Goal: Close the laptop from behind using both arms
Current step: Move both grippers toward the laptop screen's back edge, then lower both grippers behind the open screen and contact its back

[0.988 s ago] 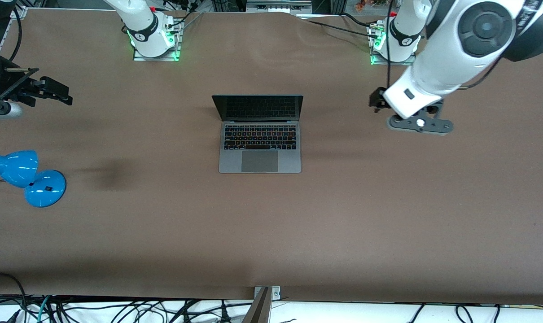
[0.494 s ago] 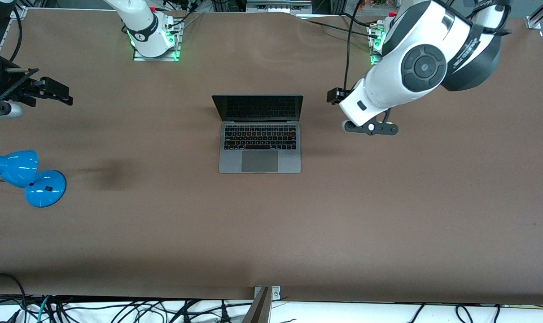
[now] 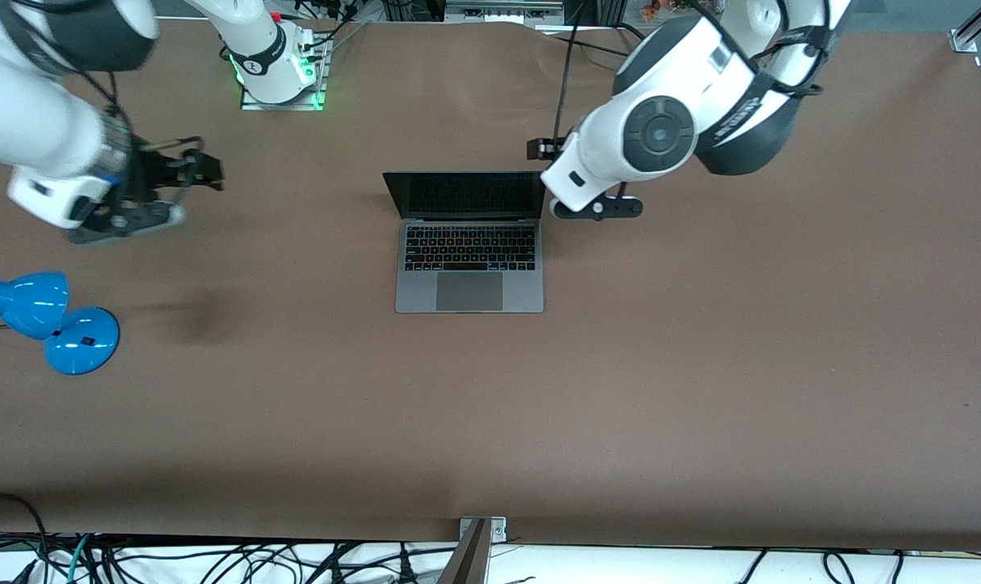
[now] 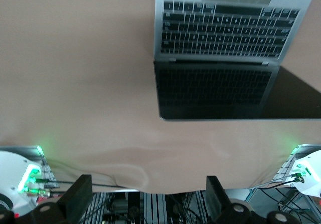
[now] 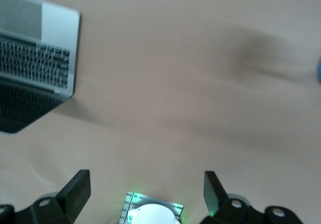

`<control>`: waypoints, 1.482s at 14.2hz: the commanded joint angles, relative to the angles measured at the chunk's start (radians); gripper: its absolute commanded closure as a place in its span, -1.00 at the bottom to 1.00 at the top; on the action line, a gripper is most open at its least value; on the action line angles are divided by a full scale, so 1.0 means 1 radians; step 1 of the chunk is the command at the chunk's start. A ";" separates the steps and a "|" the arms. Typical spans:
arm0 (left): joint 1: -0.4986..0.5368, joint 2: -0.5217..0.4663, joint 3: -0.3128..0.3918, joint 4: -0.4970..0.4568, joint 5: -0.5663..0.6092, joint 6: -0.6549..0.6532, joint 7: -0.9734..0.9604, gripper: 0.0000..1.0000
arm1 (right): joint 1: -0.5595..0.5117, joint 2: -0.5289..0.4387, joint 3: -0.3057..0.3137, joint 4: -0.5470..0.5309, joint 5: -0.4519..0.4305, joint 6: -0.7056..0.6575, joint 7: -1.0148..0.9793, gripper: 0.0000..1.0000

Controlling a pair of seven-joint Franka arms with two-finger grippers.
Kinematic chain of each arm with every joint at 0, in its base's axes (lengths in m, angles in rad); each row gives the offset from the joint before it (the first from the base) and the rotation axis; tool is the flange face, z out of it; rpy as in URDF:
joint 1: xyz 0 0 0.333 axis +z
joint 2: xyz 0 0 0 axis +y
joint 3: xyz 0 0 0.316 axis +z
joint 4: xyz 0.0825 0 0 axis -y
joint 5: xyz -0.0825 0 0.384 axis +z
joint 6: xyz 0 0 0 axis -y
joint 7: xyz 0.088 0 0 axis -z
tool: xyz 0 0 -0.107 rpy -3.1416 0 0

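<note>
The space-grey laptop (image 3: 469, 243) stands open in the middle of the brown table, dark screen upright and facing the front camera. My left gripper (image 3: 546, 151) hangs beside the lid's corner at the left arm's end, mostly hidden under its white wrist. In the left wrist view its fingers (image 4: 75, 198) stand wide apart and empty, with the laptop (image 4: 225, 38) below. My right gripper (image 3: 199, 166) is over bare table toward the right arm's end, well apart from the laptop. It is open and empty in the right wrist view (image 5: 145, 191), where the laptop (image 5: 35, 63) shows at the edge.
A blue desk lamp (image 3: 44, 320) lies on the table at the right arm's end, nearer the front camera than the right gripper. The arm bases (image 3: 276, 69) with green lights stand along the table's back edge. Cables hang off the front edge.
My left arm has swung in from the left arm's end to the laptop's lid corner. My right arm has moved from the table's edge toward the laptop.
</note>
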 commanded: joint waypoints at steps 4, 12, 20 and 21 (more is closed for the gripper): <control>-0.063 0.069 -0.010 -0.003 -0.017 0.000 -0.077 -0.40 | 0.189 0.056 -0.002 -0.045 0.080 0.003 0.222 -1.00; -0.099 0.091 -0.063 -0.110 0.000 0.180 -0.261 1.00 | 0.359 0.123 0.038 -0.111 0.158 0.061 0.419 -0.97; -0.097 0.138 -0.061 -0.161 0.054 0.284 -0.261 1.00 | 0.408 0.209 0.038 -0.094 0.262 0.089 0.519 1.00; -0.096 0.143 -0.061 -0.161 0.073 0.289 -0.261 1.00 | 0.410 0.220 0.038 -0.091 0.258 0.095 0.519 1.00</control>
